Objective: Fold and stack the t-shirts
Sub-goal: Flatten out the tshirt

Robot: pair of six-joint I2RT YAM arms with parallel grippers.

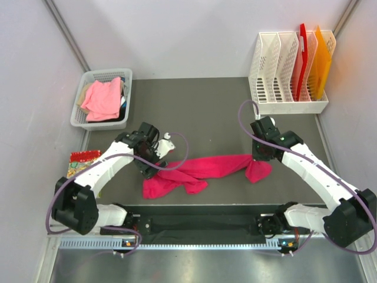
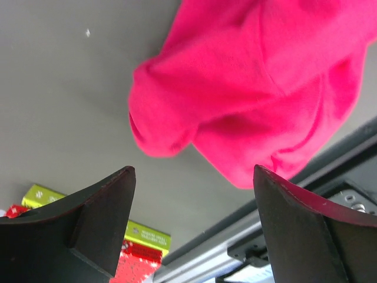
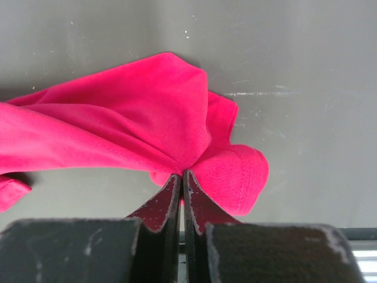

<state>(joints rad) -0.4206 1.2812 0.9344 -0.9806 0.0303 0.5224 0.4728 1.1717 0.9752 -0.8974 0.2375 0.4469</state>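
On the grey table (image 1: 212, 106), your left gripper (image 2: 191, 177) jaws stand wide, empty; right gripper (image 3: 181, 177) jaws pinch the magenta t-shirt (image 1: 206, 168), stretched left-right.

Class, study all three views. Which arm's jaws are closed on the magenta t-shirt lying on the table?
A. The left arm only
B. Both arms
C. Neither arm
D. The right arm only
D: in the right wrist view the right gripper has its jaws pinched shut on a fold of the magenta t-shirt. The left gripper has its jaws wide apart with nothing between them.
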